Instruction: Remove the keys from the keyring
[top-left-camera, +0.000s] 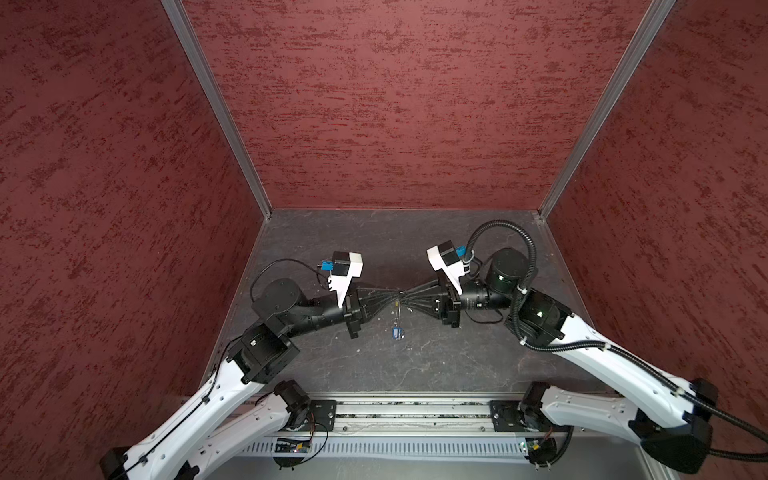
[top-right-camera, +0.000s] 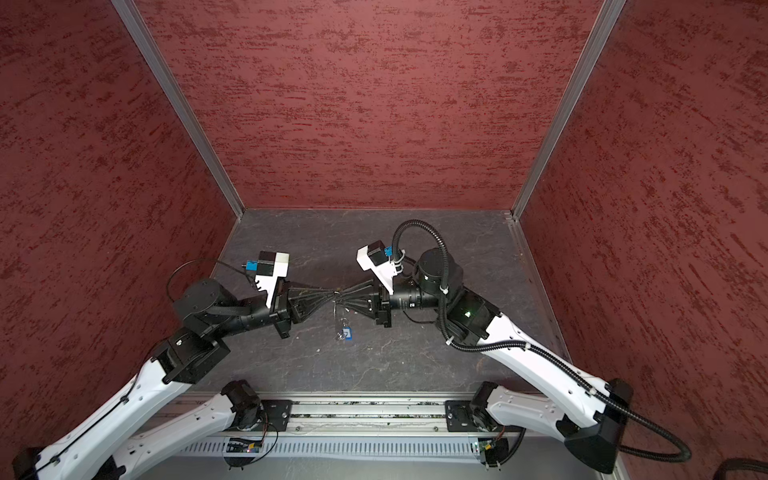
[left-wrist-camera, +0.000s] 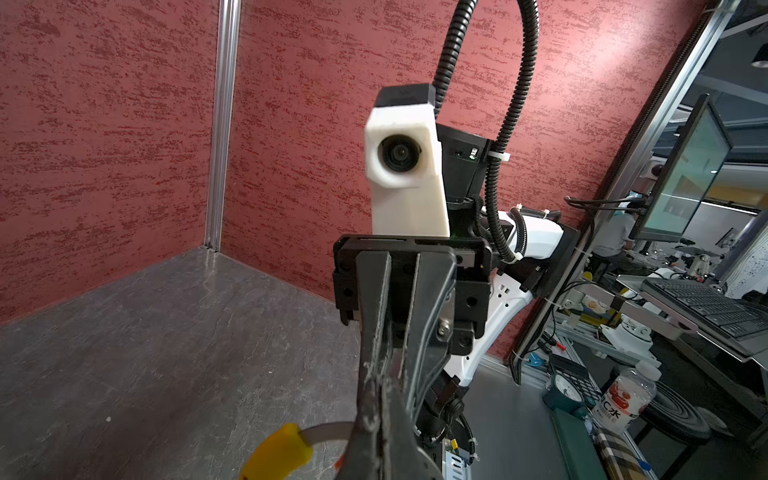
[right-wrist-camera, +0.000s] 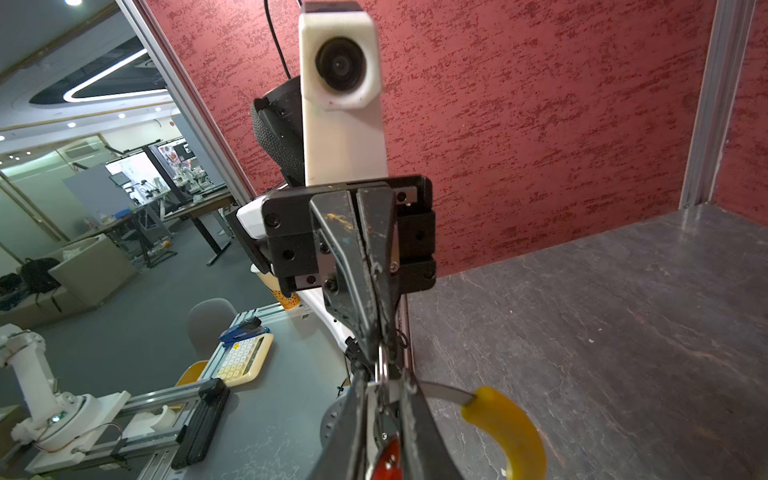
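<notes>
Both grippers meet tip to tip above the table (top-left-camera: 415, 365), at the keyring (right-wrist-camera: 507, 428).
The left gripper (top-left-camera: 392, 296) pinches a small silver ring (right-wrist-camera: 382, 366). The right gripper (top-left-camera: 409, 297) is almost closed, with the red tag (right-wrist-camera: 388, 461) between its fingers. The yellow bend of the keyring sticks out sideways. The blue key (top-left-camera: 397, 332) hangs below both grippers; I cannot tell if it touches the table.

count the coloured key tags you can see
2. The blue tag hangs below the keyring; the red tag shows between the jaws of the right gripper, in the right wrist view.
</notes>
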